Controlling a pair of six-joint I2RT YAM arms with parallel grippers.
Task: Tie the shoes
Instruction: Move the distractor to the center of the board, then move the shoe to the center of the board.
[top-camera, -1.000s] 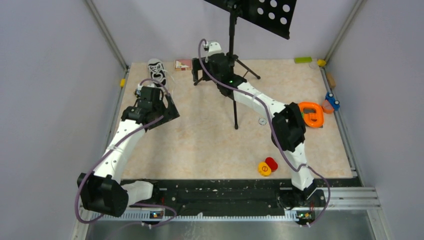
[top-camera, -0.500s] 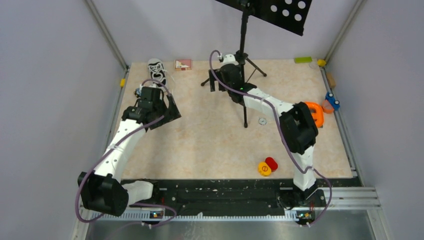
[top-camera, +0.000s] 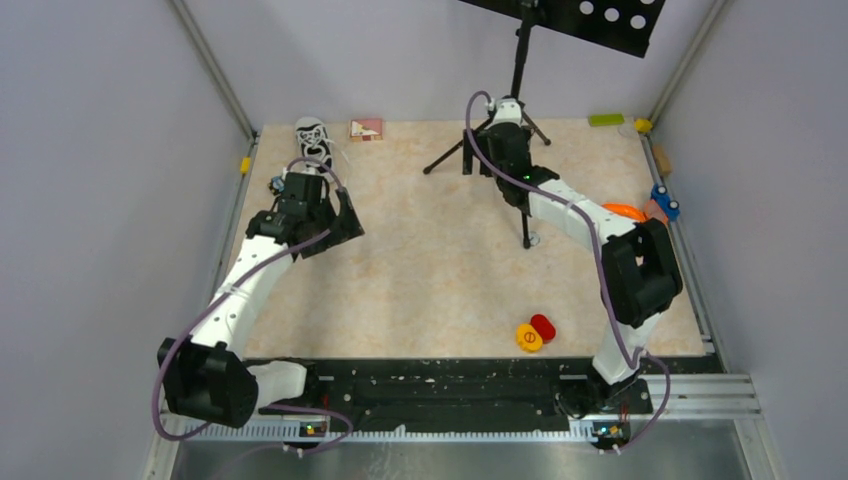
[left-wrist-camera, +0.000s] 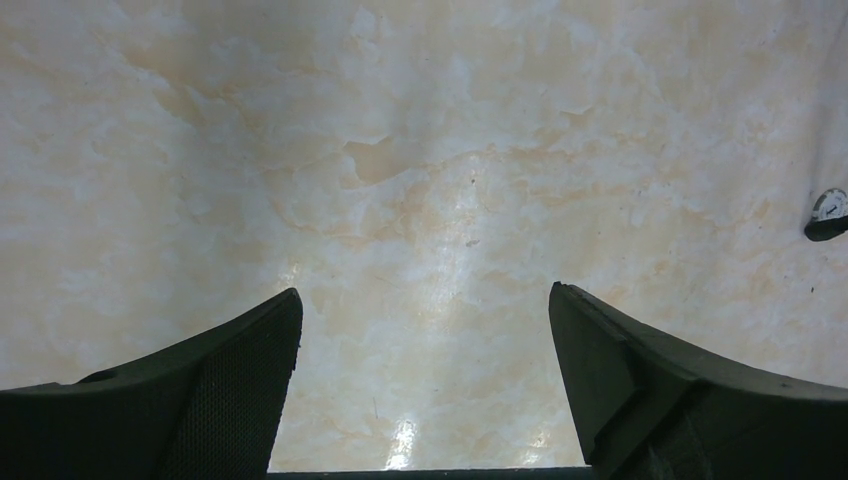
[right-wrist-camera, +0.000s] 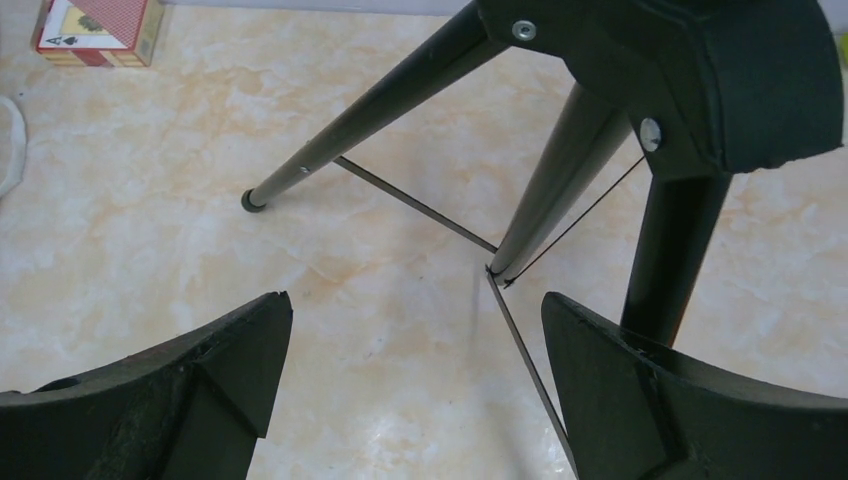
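The small black sneaker (top-camera: 313, 140) with white laces lies at the far left corner of the table, toe toward the back wall. My left gripper (top-camera: 340, 215) is open and empty, hovering over bare tabletop a little in front and to the right of the shoe; its wrist view (left-wrist-camera: 425, 300) shows only the table between the fingers. My right gripper (top-camera: 480, 160) is open and empty at the far middle, right beside the legs of a black music stand (right-wrist-camera: 560, 170). A white strand at the left edge of the right wrist view (right-wrist-camera: 10, 140) may be a lace.
The music stand (top-camera: 523, 120) stands on a tripod at the back centre-right. A card box (top-camera: 366, 128) lies near the shoe. An orange object (top-camera: 625, 212) and a blue toy (top-camera: 665, 200) lie at the right edge. Red and yellow discs (top-camera: 535, 333) lie near the front. A small washer (left-wrist-camera: 828, 212) lies on the table.
My right gripper has moved to the right along the back of the table, and the music stand has moved right with it. The left arm has barely moved.
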